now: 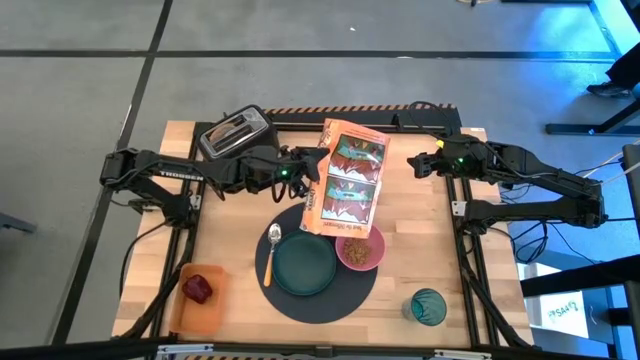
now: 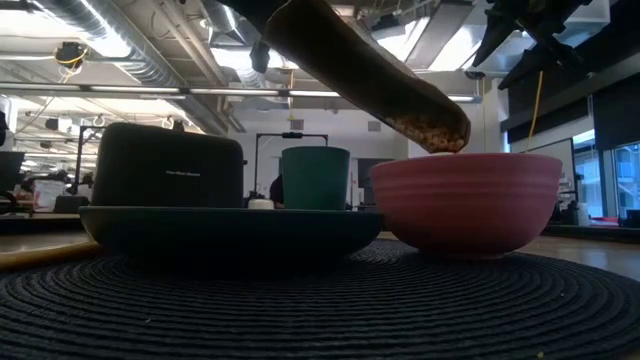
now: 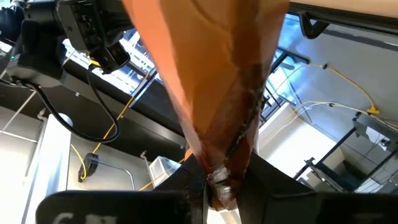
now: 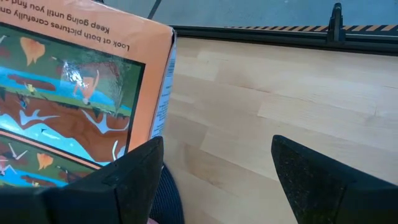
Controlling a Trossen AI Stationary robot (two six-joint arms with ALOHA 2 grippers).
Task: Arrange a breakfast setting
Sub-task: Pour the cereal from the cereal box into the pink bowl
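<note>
The left tool [image 1: 300, 168] grips an orange cereal box [image 1: 348, 177], tilted mouth-down over the pink bowl [image 1: 359, 250], which appears to hold cereal. The bowl sits on the round dark mat [image 1: 330, 303] beside the teal plate [image 1: 305, 265] and spoon [image 1: 271, 252], toward the worktop's [image 1: 420, 220] front edge. The right tool [image 1: 420, 163] hangs released near the back right corner
</note>
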